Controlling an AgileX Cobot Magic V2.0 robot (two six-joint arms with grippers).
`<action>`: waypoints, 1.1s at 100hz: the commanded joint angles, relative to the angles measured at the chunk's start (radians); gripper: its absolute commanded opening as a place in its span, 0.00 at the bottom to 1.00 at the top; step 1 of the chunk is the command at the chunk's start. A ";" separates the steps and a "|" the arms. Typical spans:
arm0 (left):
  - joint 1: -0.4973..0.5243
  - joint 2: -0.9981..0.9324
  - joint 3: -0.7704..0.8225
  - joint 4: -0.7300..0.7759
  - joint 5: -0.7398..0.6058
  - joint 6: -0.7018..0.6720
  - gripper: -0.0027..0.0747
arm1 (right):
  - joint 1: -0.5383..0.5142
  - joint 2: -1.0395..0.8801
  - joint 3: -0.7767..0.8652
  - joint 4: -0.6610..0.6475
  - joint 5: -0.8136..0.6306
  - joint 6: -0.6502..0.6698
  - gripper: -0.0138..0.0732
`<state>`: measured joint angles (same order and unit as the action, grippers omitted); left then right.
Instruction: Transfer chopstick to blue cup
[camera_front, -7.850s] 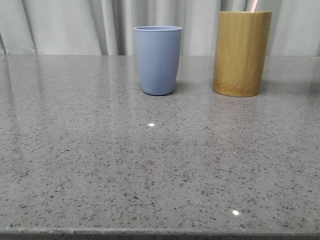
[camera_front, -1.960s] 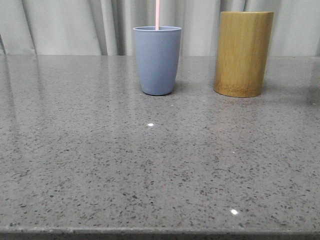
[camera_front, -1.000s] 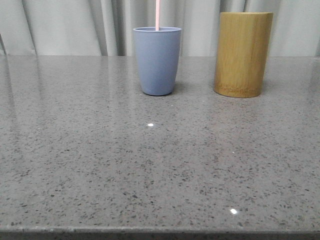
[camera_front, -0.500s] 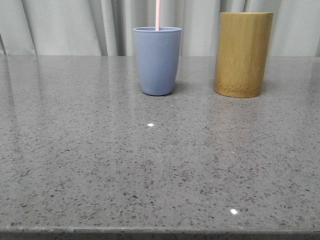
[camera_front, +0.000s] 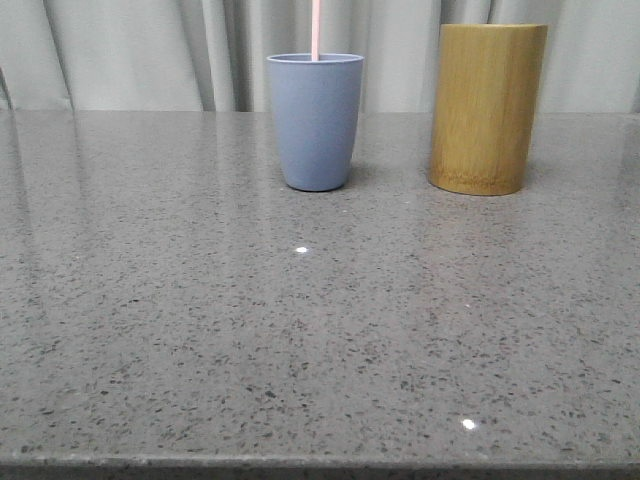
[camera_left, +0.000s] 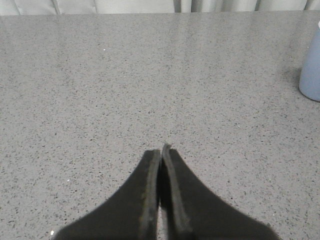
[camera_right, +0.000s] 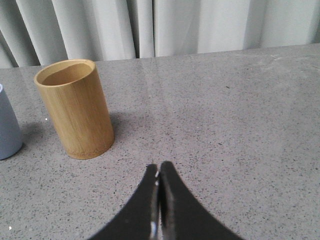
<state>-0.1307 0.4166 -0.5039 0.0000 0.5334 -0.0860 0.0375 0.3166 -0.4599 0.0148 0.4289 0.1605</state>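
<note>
The blue cup (camera_front: 315, 120) stands upright at the back of the grey table. A pale pink chopstick (camera_front: 315, 28) rises straight out of it and runs past the top of the front view. The cup's edge also shows in the left wrist view (camera_left: 311, 75) and the right wrist view (camera_right: 7, 127). My left gripper (camera_left: 161, 148) is shut on nothing, low over bare table, well away from the cup. Beside the bamboo holder (camera_right: 75, 107) my right gripper (camera_right: 159, 166) is also shut and holds nothing. Neither gripper appears in the front view.
The tall yellow-brown bamboo holder (camera_front: 487, 105) stands to the right of the blue cup, and its inside looks empty from the right wrist. Grey curtains hang behind the table's far edge. The speckled tabletop (camera_front: 300, 330) reaches to the near edge.
Long ago the chopstick stood in the bamboo holder; it now stands in the blue cup. Over the last two seconds nothing has visibly moved.
</note>
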 joint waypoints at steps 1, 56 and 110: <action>0.002 0.010 -0.026 -0.008 -0.081 -0.007 0.01 | -0.007 0.006 -0.027 -0.015 -0.073 -0.003 0.04; 0.002 -0.017 -0.026 0.006 -0.081 -0.007 0.01 | -0.007 0.006 -0.027 -0.015 -0.073 -0.003 0.04; 0.051 -0.281 0.300 0.011 -0.362 -0.007 0.01 | -0.007 0.006 -0.027 -0.015 -0.073 -0.003 0.04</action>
<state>-0.0810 0.1623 -0.2451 0.0099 0.3412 -0.0860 0.0375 0.3166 -0.4599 0.0148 0.4295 0.1605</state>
